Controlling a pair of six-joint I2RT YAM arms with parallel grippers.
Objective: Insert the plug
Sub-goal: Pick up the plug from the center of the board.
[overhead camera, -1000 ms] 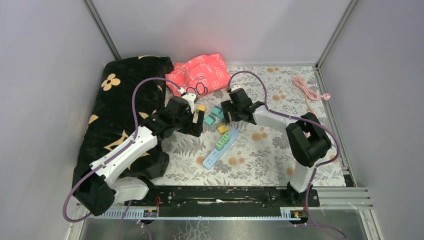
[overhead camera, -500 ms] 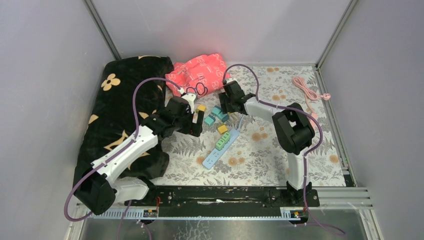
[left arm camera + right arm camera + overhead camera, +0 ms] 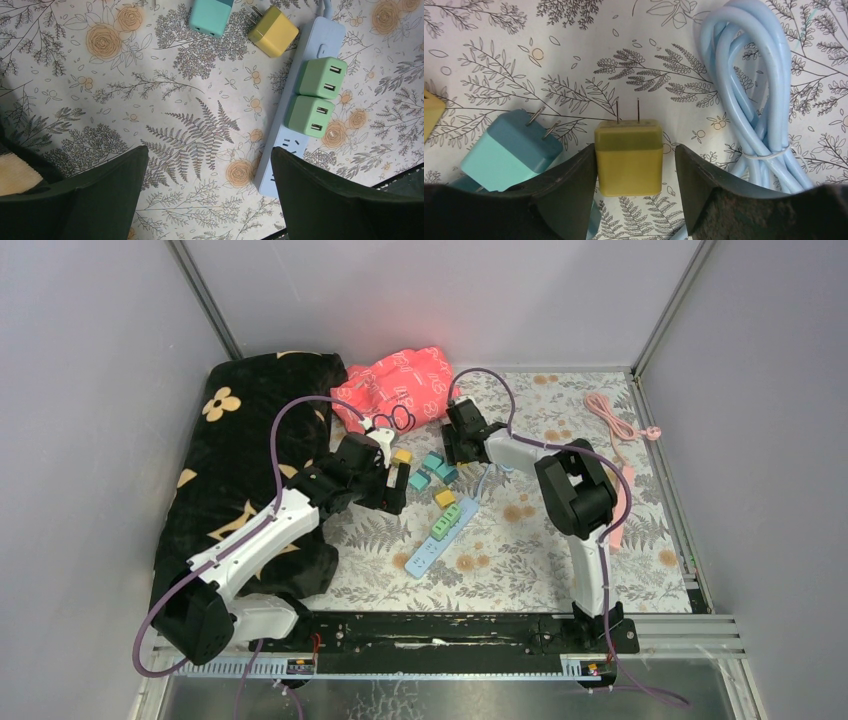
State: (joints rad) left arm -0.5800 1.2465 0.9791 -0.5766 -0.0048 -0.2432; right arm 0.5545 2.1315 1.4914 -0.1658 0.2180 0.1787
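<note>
The small yellow square plug (image 3: 629, 150) lies at the far middle of the flowery table (image 3: 520, 560), and the right gripper (image 3: 635, 165) sits loose around its flat sides, not yet squeezing, likely to keep the pins free, while the left gripper (image 3: 209, 165) hangs wide open, empty.

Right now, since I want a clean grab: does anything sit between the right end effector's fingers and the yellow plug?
Nothing visible does. The yellow plug sits directly between the fingers of the right end effector, prongs pointing away. The teal plug lies just outside one finger, the coiled blue cable outside the other.
</note>
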